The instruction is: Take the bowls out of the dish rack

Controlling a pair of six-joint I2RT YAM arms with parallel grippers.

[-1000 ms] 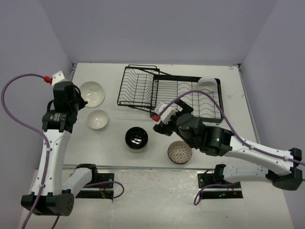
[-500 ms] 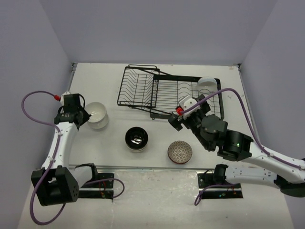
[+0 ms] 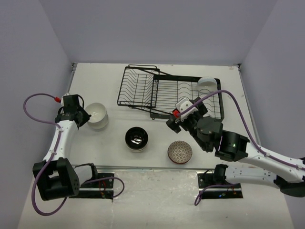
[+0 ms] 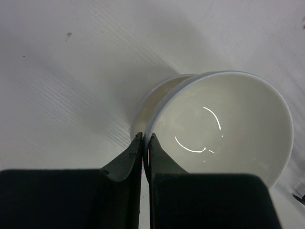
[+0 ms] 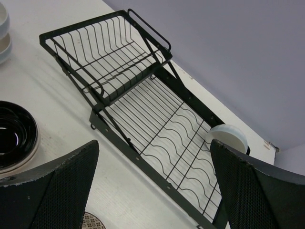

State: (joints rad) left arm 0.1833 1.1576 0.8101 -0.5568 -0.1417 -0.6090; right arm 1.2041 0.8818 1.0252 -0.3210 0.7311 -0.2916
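My left gripper [image 3: 84,116] [image 4: 146,138] is shut on the near rim of a white bowl [image 3: 98,113] [image 4: 224,121]. That bowl rests on top of a second white bowl [image 4: 145,102] at the left of the table. The black dish rack [image 3: 164,93] [image 5: 143,100] stands at the back, and one white bowl [image 3: 206,82] [image 5: 228,137] stands on edge at its far right end. My right gripper [image 3: 172,123] [image 5: 155,183] hangs open over the rack's front edge, holding nothing. A black-inside bowl [image 3: 137,139] [image 5: 13,138] and a net-patterned bowl [image 3: 179,151] [image 5: 93,222] sit on the table in front.
The rack's raised basket [image 3: 137,86] has nothing in it. Grey walls close off the table at the back and on both sides. Cables loop from both arms.
My left gripper brought the white bowl nearer and set it onto the other white bowl. My right gripper moved only slightly, staying by the rack's front edge.
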